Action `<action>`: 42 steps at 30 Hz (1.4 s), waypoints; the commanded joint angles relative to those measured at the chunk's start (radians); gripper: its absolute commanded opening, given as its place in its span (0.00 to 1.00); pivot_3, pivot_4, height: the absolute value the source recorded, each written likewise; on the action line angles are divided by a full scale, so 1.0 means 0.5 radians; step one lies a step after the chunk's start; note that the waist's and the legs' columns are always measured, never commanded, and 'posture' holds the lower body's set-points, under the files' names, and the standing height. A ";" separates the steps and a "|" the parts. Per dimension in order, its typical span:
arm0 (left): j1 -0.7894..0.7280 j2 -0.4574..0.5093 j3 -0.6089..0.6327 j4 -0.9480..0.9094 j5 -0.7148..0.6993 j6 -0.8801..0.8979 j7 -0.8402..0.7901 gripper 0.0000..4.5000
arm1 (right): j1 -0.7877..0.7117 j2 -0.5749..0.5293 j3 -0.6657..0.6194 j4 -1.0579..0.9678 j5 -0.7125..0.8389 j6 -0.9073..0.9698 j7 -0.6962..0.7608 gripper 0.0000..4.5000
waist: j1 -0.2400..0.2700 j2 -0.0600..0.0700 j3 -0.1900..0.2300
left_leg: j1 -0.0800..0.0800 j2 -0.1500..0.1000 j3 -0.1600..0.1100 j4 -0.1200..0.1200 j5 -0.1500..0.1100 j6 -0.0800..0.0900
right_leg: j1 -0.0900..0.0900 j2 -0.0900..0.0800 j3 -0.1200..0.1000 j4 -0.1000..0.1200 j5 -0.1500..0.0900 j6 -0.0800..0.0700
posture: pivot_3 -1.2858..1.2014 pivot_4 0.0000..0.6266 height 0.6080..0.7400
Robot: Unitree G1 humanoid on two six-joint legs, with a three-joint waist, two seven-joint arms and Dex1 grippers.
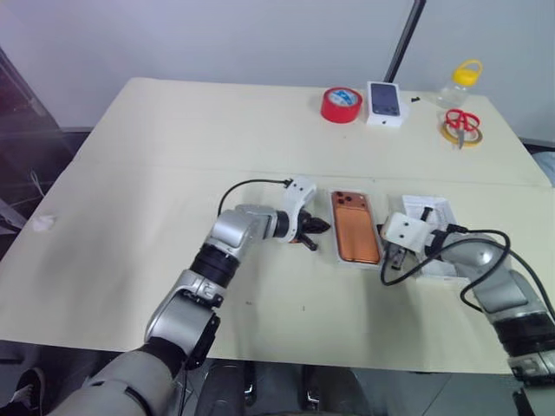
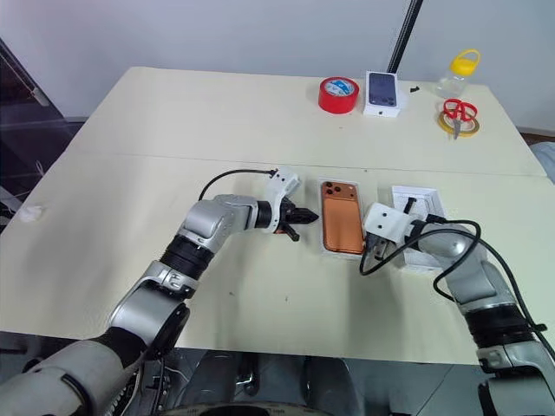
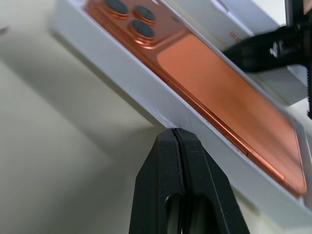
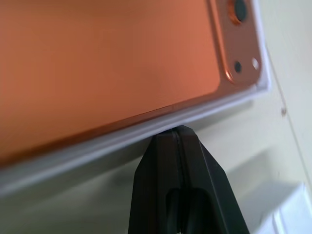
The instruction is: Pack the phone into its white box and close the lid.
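Note:
The copper-orange phone (image 1: 355,227) lies back up inside the white box (image 3: 146,92), camera lenses at its far end. My left gripper (image 1: 321,228) is shut, and its tip rests against the box's left long wall; the left wrist view shows the fingers (image 3: 165,165) pressed together at that wall. On the other side my right gripper (image 1: 392,258) is also shut, its tip at the box's right wall near the wall's middle. A white tray that I take for the lid (image 1: 431,208) lies just right of the box, partly under my right wrist.
At the table's back right stand a red tape roll (image 1: 341,105), a small printed phone box (image 1: 384,104), a bottle with a yellow cap (image 1: 460,82) and red scissors on a yellow tape ring (image 1: 461,126). A crumpled white scrap (image 1: 42,223) lies at the left edge.

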 commanded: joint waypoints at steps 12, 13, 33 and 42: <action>0.039 0.042 -0.008 -0.125 0.042 -0.033 -0.154 0.01 | -0.026 -0.009 -0.033 -0.108 0.039 -0.047 -0.018 0.00 | 0.002 0.001 0.000 | 0.000 0.000 0.000 0.001 0.001 -0.002 | 0.000 0.000 0.000 0.000 0.000 0.000 | 0.52 0.24 0.95; 0.044 0.052 0.007 -0.130 0.042 -0.033 -0.149 0.01 | -0.020 -0.015 -0.037 -0.103 0.040 -0.054 -0.017 0.00 | 0.002 0.001 0.000 | -0.001 0.000 0.000 0.001 0.001 -0.002 | 0.000 0.000 0.000 0.000 0.000 0.000 | 0.52 0.24 0.95; 0.313 0.542 0.276 -0.684 -0.127 -0.269 -0.422 0.88 | 0.223 -0.166 -0.451 -0.182 0.471 0.163 0.095 0.65 | 0.012 0.001 0.000 | 0.000 0.000 0.000 0.003 0.003 -0.005 | 0.002 -0.002 0.000 0.000 0.000 0.000 | 0.52 0.24 0.95; 0.537 0.899 0.300 -0.797 -0.097 -0.846 -0.817 1.00 | 0.220 -0.046 -0.685 -0.658 0.814 1.105 -0.186 0.99 | 0.002 0.007 -0.002 | 0.001 0.003 -0.002 0.003 0.000 -0.002 | 0.003 -0.004 0.000 0.000 -0.001 -0.003 | 0.52 0.24 0.95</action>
